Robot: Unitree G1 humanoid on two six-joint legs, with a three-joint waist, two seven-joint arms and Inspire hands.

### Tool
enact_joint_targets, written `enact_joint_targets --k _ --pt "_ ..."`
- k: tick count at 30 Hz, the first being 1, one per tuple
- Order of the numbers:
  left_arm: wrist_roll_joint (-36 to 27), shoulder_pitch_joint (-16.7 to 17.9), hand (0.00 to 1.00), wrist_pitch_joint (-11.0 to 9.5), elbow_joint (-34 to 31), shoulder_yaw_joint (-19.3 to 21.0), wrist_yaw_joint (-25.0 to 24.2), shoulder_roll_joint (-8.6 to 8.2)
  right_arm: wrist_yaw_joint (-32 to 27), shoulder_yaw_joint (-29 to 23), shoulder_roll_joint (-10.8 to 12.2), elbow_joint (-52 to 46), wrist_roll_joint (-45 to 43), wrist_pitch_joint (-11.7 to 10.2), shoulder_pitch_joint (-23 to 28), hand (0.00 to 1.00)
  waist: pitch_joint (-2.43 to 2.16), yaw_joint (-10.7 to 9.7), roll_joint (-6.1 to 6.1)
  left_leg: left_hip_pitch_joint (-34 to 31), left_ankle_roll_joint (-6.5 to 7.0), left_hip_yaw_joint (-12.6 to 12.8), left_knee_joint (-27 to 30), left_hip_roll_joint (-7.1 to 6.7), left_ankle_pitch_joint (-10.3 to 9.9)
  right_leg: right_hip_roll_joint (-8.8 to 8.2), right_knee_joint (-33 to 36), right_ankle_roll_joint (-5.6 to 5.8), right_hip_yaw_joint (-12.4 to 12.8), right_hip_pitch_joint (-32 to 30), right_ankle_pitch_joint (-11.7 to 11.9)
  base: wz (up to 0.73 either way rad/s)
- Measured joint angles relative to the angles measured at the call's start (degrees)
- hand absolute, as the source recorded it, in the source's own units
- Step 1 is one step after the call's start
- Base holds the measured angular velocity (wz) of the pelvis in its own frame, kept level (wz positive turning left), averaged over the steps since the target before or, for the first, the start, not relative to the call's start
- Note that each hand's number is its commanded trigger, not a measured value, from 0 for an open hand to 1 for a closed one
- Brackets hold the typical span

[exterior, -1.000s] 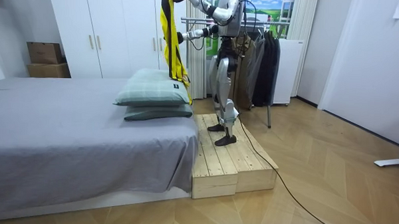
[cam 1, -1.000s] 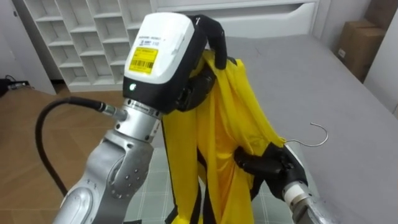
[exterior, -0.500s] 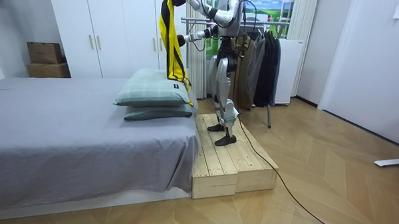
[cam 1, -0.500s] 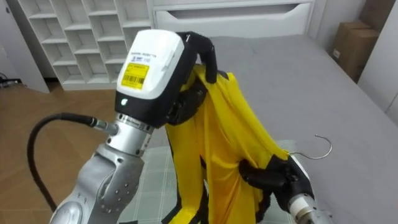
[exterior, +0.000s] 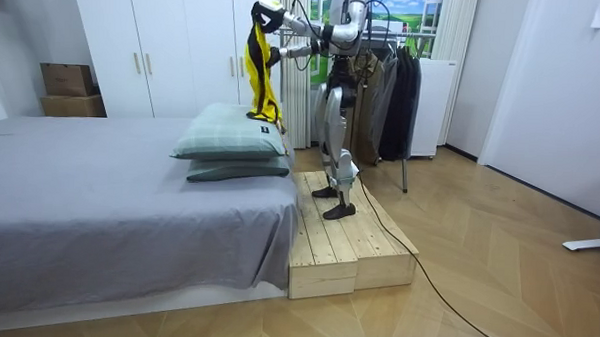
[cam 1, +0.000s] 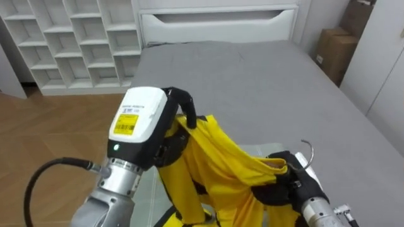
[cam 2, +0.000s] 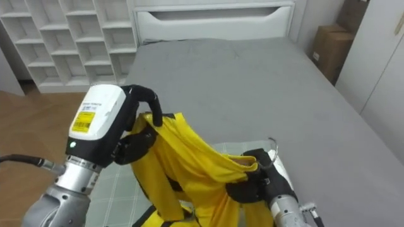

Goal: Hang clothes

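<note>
A yellow garment [cam 1: 214,167] with black trim hangs between my two hands over the foot of the bed. My left hand [cam 1: 183,107] is shut on its upper edge, fingers hooked over the cloth. Lower and to the right, my right hand [cam 1: 289,186] is shut on the garment's other end together with a wire hanger, whose metal hook [cam 1: 307,150] sticks up behind the hand. In the room view I stand on a wooden platform [exterior: 353,240] beside the bed, and the garment [exterior: 258,67] hangs down to the pillows [exterior: 231,144].
The grey bed [cam 1: 252,82] stretches ahead, with a white frame [cam 1: 214,22] at its far end. White cubby shelves [cam 1: 63,38] stand at the back left and cardboard boxes [cam 1: 334,50] at the right. A rack of dark clothes [exterior: 393,87] stands behind me.
My left hand has come down with the garment, so the cloth hangs lower and slacker between the hands. The right hand keeps its hold on the garment and hanger.
</note>
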Motion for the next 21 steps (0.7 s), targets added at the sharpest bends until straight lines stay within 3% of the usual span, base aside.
enact_joint_targets --k 2,6,11,17,21 --pt "0.0 0.1 1.0 0.9 2.5 0.6 -0.2 -0.38 0.7 -0.4 -0.2 -2.2 -7.6 0.1 0.0 1.0 0.12 0.0 -0.51 0.2 0.0 0.2 0.0 0.0 0.0 -0.02 0.0 0.0 0.2 0.1 0.0 -0.02" --pt "-1.1 0.2 1.0 1.8 3.3 0.9 -0.4 -0.92 1.1 -1.4 -0.3 -4.8 -13.9 0.3 0.0 1.0 0.16 0.2 -0.87 0.2 0.0 0.3 -0.3 0.02 0.0 0.02 0.4 -0.01 0.3 -0.2 0.0 -0.01" --pt "-2.1 1.5 1.0 2.8 3.2 0.7 -1.2 -2.56 1.5 -1.6 -0.8 -9.3 -22.6 2.3 0.1 1.0 0.5 -0.1 -1.7 -0.3 0.06 0.4 -0.7 -0.01 0.0 0.03 0.8 -0.02 0.3 -1.0 0.0 0.0" --pt "-2.1 4.6 1.0 3.1 3.7 0.5 -2.0 -2.89 1.5 -1.6 -1.3 -12.3 -27.0 2.6 0.1 1.0 0.51 0.3 -3.81 -0.6 0.06 1.5 -0.7 0.1 0.0 0.17 0.8 -0.02 1.4 -2.0 0.0 -0.11" --pt "-2.1 5.1 1.0 3.1 5.5 0.6 -3.4 -2.91 1.7 -1.6 -1.5 -13.0 -27.9 2.6 0.1 1.0 0.51 0.3 -4.55 -0.6 0.05 1.4 -0.8 0.1 0.0 0.15 0.7 -0.02 1.4 -2.0 0.0 0.0"
